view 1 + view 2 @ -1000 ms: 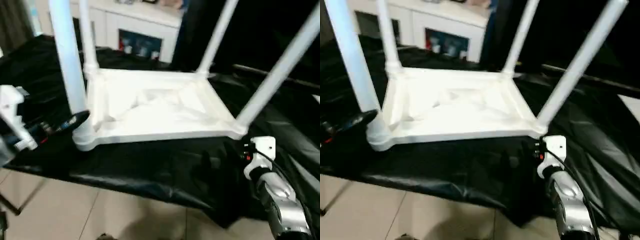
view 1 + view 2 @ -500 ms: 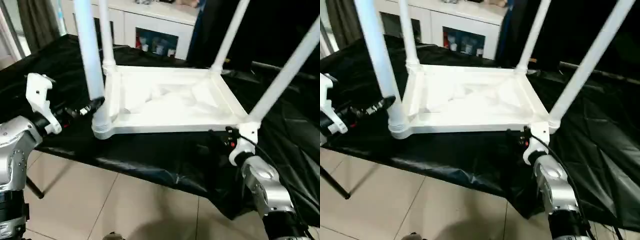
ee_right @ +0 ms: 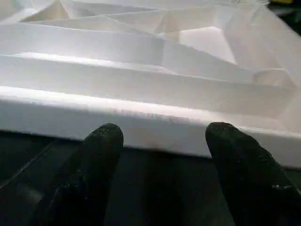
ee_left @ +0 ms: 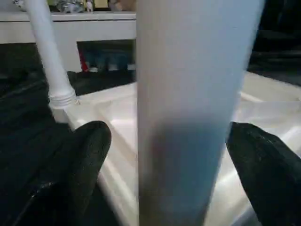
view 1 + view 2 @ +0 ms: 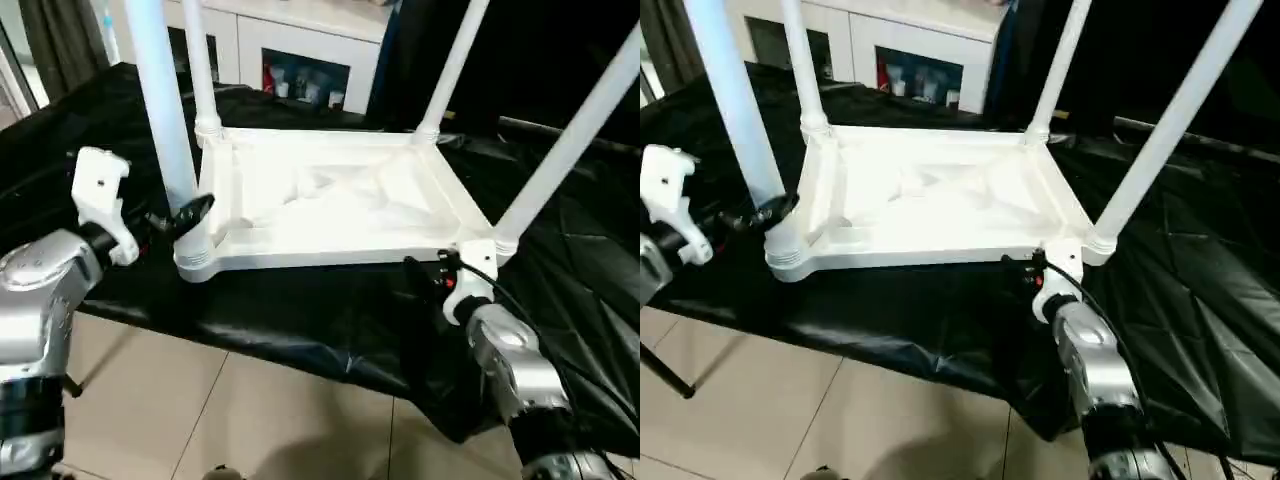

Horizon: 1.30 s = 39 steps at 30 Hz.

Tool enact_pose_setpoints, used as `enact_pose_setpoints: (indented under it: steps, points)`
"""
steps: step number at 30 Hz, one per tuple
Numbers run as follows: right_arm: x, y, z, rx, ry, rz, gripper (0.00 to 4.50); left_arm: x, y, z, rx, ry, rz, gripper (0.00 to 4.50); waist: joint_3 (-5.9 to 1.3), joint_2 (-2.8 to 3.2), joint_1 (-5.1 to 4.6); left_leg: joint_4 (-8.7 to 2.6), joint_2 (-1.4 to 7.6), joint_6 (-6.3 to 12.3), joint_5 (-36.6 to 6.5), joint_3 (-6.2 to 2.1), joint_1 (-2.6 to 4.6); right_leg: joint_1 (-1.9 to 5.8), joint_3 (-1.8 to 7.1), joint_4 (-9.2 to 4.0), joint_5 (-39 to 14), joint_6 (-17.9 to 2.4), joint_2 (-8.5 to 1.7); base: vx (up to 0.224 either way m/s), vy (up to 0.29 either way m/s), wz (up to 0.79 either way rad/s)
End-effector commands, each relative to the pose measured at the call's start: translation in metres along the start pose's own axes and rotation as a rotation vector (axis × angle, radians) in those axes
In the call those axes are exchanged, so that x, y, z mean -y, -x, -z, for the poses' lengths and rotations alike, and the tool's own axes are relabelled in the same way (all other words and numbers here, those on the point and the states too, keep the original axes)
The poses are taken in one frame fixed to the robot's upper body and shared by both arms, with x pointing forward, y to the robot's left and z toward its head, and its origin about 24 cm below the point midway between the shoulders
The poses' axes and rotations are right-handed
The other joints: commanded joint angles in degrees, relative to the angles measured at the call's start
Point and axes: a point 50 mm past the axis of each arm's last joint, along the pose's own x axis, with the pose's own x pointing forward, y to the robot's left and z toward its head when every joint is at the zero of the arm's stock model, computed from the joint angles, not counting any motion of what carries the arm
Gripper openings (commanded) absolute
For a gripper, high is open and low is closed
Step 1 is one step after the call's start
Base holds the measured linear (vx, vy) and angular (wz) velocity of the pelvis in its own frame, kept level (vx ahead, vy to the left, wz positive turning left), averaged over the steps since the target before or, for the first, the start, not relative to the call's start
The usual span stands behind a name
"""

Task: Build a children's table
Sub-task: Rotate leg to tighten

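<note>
Item: children's table, white plastic, lying upside down on a black-draped bench, ribbed underside of the top facing up. Legs: four fitted, one in each round corner socket, all standing upward — near-left leg, far-left leg, far-right leg, near-right leg. Tightness of the threads not readable from these views. Left gripper: fingers spread wide to either side of the near-left leg just above its socket, a gap visible on both sides in the left wrist view, nothing clamped. Right gripper: fingers part-open, poised just in front of the near long edge of the top, close to the near-right corner, holding nothing; contact with the rim not evident. Background: white cabinet with glass doors behind the bench, tiled floor below. Assessment: assembly judged nearly complete — all legs in place; remaining, by appearance, a final check or tightening of the near-left leg, then turning the table over onto its feet.
</note>
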Motion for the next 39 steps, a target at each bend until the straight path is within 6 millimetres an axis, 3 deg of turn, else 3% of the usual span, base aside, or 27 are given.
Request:
enact_pose_setpoints:
  steps: [1,2,4,5,6,7,8,9,12,15,16,19,22,24,27,35,37,39]
  points:
    - [0.002,-0.004,0.002,-0.031,0.012,0.015,3.19,0.009,-0.01,0.0,0.006,0.027,0.045,4.47,-4.58,1.4,-0.21,-4.45,1.43,-1.06,-6.6,0.18,-0.22,2.98,2.52,-2.94,-5.1,-11.3,-3.3,0.0,0.0,0.0]
    - [0.001,-0.006,0.002,-0.042,0.014,0.011,3.19,0.014,-0.011,-0.002,0.029,0.045,0.093,4.47,-4.64,1.42,-0.1,-4.24,1.42,-0.76,-4.4,0.34,-0.19,3.02,2.53,-2.54,-1.8,-11.9,-3.33,0.0,0.0,0.0]
    - [0.0,-0.01,0.004,-0.079,0.031,-0.004,3.19,0.03,-0.011,-0.01,0.091,0.078,0.234,4.47,-4.61,1.38,-0.21,-4.2,1.41,-0.6,-4.0,0.48,-0.13,3.16,2.48,-2.49,-0.6,-12.3,-3.16,0.0,0.0,0.0]
    - [0.001,-0.012,0.005,-0.097,0.043,-0.004,3.19,0.039,-0.009,-0.015,0.112,0.104,0.313,4.47,-4.73,0.92,-0.29,-4.12,1.44,-0.67,-3.6,0.54,-0.21,3.34,2.49,-2.09,-0.4,-13.0,-3.35,0.0,0.0,0.0]
    - [0.001,-0.013,0.006,-0.108,0.051,-0.002,3.19,0.045,-0.008,-0.017,0.122,0.12,0.361,4.47,-4.7,1.14,-0.14,-4.11,1.43,-0.53,-3.7,0.68,-0.01,3.15,2.48,-2.32,-0.4,-13.2,-3.21,0.0,0.0,0.0]
    - [0.002,-0.014,0.006,-0.122,0.061,0.002,3.19,0.052,-0.006,-0.02,0.134,0.138,0.427,4.47,-4.66,0.68,-0.28,-4.01,1.53,-0.42,-3.8,0.88,0.04,3.03,2.5,-2.13,0.2,-13.7,-3.17,0.0,0.0,0.0]
    - [0.003,-0.016,0.006,-0.131,0.067,0.01,3.19,0.062,-0.003,-0.023,0.139,0.151,0.51,4.47,-4.59,0.69,0.06,-4.06,1.59,-0.25,-3.4,0.93,0.05,3.06,2.46,-2.06,-0.3,-13.9,-3.28,0.0,0.0,0.0]
    - [0.004,-0.017,0.005,-0.134,0.066,0.012,3.19,0.069,0.0,-0.025,0.138,0.156,0.573,4.47,-4.35,0.31,0.01,-4.06,1.61,0.07,-4.2,1.06,-0.01,2.98,2.5,-2.39,-1.8,-13.3,-3.16,0.0,0.0,0.0]
    - [0.004,-0.02,0.002,-0.122,0.059,0.002,3.19,0.089,0.008,-0.027,0.127,0.179,0.735,4.47,-4.08,0.37,-0.11,-4.27,1.75,-0.74,-6.9,1.02,0.04,2.87,2.54,-2.72,-7.2,-11.9,-3.37,0.0,0.0,0.0]
    - [-0.005,-0.026,-0.004,-0.103,0.037,-0.055,3.19,0.111,0.01,-0.034,0.157,0.215,0.881,4.47,-3.85,0.86,-0.64,-4.39,1.79,-2.2,-11.0,1.1,0.0,2.69,2.63,-3.4,-14.3,-9.7,-3.27,0.0,0.0,0.0]
    - [-0.005,-0.027,-0.004,-0.102,0.038,-0.058,3.19,0.111,0.01,-0.034,0.158,0.216,0.884,4.47,-3.92,0.7,-0.78,-4.32,1.78,-2.38,-11.2,1.11,-0.1,2.78,2.63,-3.38,-14.7,-9.5,-3.26,0.0,0.0,0.0]
    - [-0.023,-0.034,-0.01,-0.077,0.042,-0.151,3.19,0.128,0.004,-0.041,0.189,0.238,0.967,4.47,-3.97,1.38,-1.32,-4.38,1.92,-2.93,-11.5,0.98,-0.32,2.81,2.62,-3.55,-15.4,-9.3,-3.22,0.0,0.0,0.0]
    - [-0.039,-0.039,-0.015,-0.06,0.048,-0.225,3.19,0.139,-0.008,-0.042,0.194,0.234,0.986,4.47,-4.01,1.0,-1.71,-4.25,1.94,-2.86,-10.8,1.0,-0.53,2.93,2.63,-3.73,-15.2,-9.0,-3.04,0.0,0.0,0.0]
    - [-0.046,-0.041,-0.017,-0.058,0.056,-0.245,3.19,0.144,-0.021,-0.04,0.18,0.217,0.958,4.47,-3.99,1.31,-2.01,-4.18,1.89,-2.71,-10.9,0.99,-0.38,2.79,2.57,-3.95,-15.9,-8.9,-2.95,0.0,0.0,0.0]
    - [-0.054,-0.044,-0.019,-0.053,0.059,-0.283,3.19,0.149,-0.037,-0.037,0.171,0.203,0.923,4.47,-4.07,1.27,-2.23,-4.14,1.92,-2.62,-10.8,0.88,-0.45,2.93,2.52,-3.9,-16.3,-8.9,-3.02,0.0,0.0,0.0]
    - [-0.073,-0.047,-0.02,-0.056,0.05,-0.393,3.19,0.161,-0.054,-0.038,0.181,0.184,0.912,4.47,-4.34,1.19,-2.4,-4.01,2.18,-1.24,-8.3,0.98,-0.38,3.11,2.44,-3.28,-10.3,-11.8,-3.05,0.0,0.0,0.0]
    - [-0.079,-0.047,-0.018,-0.058,0.056,-0.418,3.19,0.165,-0.058,-0.035,0.179,0.172,0.904,4.47,-4.33,0.94,-2.47,-3.99,2.17,-0.96,-8.4,1.01,-0.35,3.08,2.42,-3.36,-10.3,-12.0,-3.04,0.0,0.0,0.0]
    - [-0.084,-0.047,-0.017,-0.063,0.049,-0.448,3.19,0.168,-0.061,-0.034,0.178,0.167,0.903,4.47,-4.25,1.22,-2.37,-4.01,2.15,-1.02,-9.1,0.99,-0.26,3.08,2.46,-3.46,-11.6,-11.8,-3.17,0.0,0.0,0.0]
